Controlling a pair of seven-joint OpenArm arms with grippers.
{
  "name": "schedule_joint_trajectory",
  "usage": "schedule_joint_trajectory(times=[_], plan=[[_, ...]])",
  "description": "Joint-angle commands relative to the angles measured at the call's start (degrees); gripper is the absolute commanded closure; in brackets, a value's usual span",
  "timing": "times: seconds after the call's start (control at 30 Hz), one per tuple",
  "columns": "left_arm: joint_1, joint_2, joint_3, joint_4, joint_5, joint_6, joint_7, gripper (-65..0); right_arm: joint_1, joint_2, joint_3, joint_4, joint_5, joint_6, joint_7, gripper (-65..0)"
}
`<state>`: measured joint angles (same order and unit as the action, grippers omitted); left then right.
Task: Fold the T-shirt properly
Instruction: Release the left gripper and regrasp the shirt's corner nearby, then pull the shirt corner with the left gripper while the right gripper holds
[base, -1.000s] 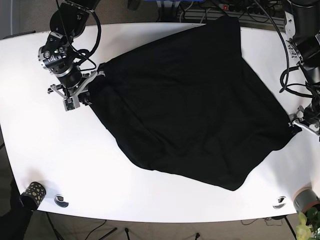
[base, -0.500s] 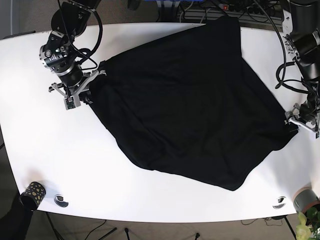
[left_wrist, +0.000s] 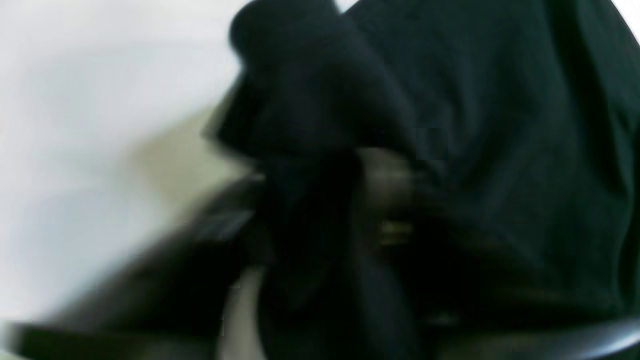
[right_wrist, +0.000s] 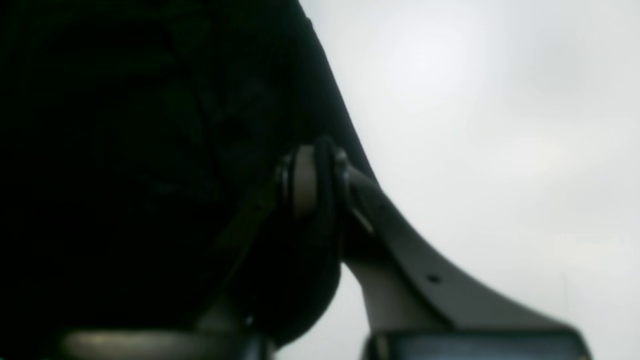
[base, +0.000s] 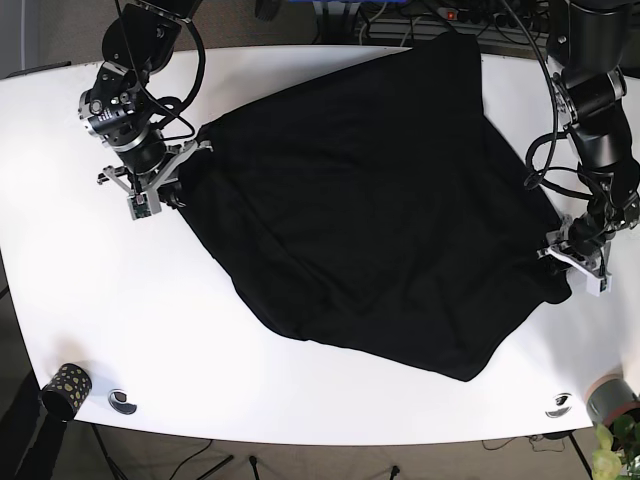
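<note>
The black T-shirt (base: 370, 200) lies spread across the white table (base: 150, 300), one corner reaching the far edge. In the base view my right gripper (base: 192, 154) is at the shirt's left edge, shut on it. The right wrist view shows its fingertips (right_wrist: 305, 180) pinching a fold of the dark T-shirt (right_wrist: 125, 150). My left gripper (base: 570, 254) is at the shirt's right corner, closing on the cloth. The blurred left wrist view shows the T-shirt (left_wrist: 500, 125) bunched up around the left gripper (left_wrist: 350, 200), with the fingers mostly hidden by cloth.
A black cup with gold dots (base: 65, 385) and a small round object (base: 122, 401) sit at the near left edge. Another round object (base: 560, 404), a grey cup (base: 612, 398) and a plant (base: 615, 455) are at the near right. Cables (base: 400, 25) run behind the table.
My left gripper has moved inward, toward the table's middle, pushing the shirt's right corner along, so the cloth bunches there. The right gripper has hardly moved.
</note>
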<state>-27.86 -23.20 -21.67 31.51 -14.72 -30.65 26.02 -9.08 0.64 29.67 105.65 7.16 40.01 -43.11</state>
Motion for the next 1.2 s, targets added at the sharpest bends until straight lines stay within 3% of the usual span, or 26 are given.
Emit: schedule_joint_trajectory(times=[0.0, 0.13, 0.27, 0.47, 0.63, 0.87, 1.03, 1.1, 1.17], plan=[[-0.14, -0.32, 0.09, 0.1, 1.84, 0.1, 3.21, 0.0, 0.86, 0.72, 0.18, 0.6, 0.8, -0.01, 1.4, 0.0], [0.03, -0.58, -0.61, 0.19, 1.58, 0.1, 3.3, -0.8, 3.5, 0.81, 0.18, -0.99, 0.53, -0.01, 1.31, 0.0], [2.32, -2.34, -6.59, 0.19, 1.58, 0.02, 3.56, 0.0, 7.81, 1.07, 0.09, -3.89, 0.53, -0.01, 1.31, 0.0], [5.48, -4.01, -11.96, 3.53, 1.67, -0.6, 8.31, 0.0, 16.51, 5.2, -0.18, -9.51, 0.8, -0.01, -4.4, 0.0], [10.93, -4.01, -15.38, 14.16, 1.58, -4.11, 15.08, 0.0, 23.81, 6.78, -0.35, -12.94, 0.89, -0.01, -7.83, 0.0], [19.37, 0.56, -21.71, 32.89, 1.67, -4.82, 26.24, 0.0, 32.42, 8.37, 0.0, -18.3, 0.97, -0.01, -12.93, 0.0], [24.3, 4.78, -21.8, 42.3, 1.84, -4.82, 27.03, 0.0, 33.92, 8.98, 0.09, -25.16, 0.97, -0.01, -13.9, 0.0], [26.14, 6.1, -21.8, 44.84, 1.93, -4.82, 27.03, 0.0, 33.92, 8.98, 0.18, -27.01, 0.97, -0.01, -13.9, -3.3], [27.55, 7.33, -21.71, 46.16, 1.93, -4.82, 27.03, 0.0, 33.3, 8.98, 0.18, -27.36, 0.97, -0.01, -13.99, -14.0]])
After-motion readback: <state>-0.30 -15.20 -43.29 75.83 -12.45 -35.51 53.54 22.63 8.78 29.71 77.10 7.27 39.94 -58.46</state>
